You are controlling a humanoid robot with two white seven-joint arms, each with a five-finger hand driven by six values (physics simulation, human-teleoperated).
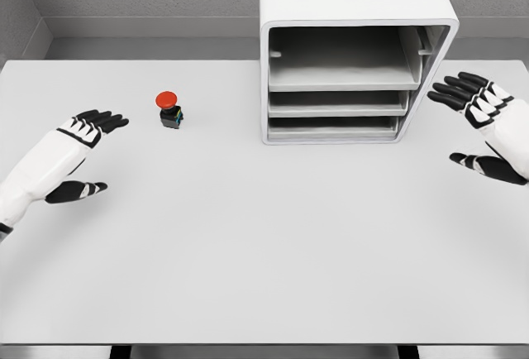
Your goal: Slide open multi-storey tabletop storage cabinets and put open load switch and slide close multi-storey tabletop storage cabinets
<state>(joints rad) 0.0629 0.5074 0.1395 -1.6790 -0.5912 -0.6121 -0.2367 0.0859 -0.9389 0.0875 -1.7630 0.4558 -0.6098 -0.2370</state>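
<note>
— Load switch [169, 110] status: not gripped. Fingers of the left hand [81, 154] are spread and hold nothing; fingers of the right hand [482, 123] are likewise spread and empty.

— Where's each hand standing?

— Left hand hovers over the desk [248, 243] near its left edge, below and left of the switch, apart from it. Right hand hovers just beside the right wall of the storage cabinet [355, 49], not touching as far as I can tell.

— And the switch?

— Upright on the desk, red cap on a dark base, well to the left of the cabinet.

— Progress?

— By my judgement, nothing completed. The three drawers [339, 86] appear pushed in; none is pulled forward. Remaining: slide one drawer out, place the switch inside, slide it shut.

— Obstructions?

— None visible between switch and cabinet. Whether the drawers have handles, I cannot tell from here.
</note>
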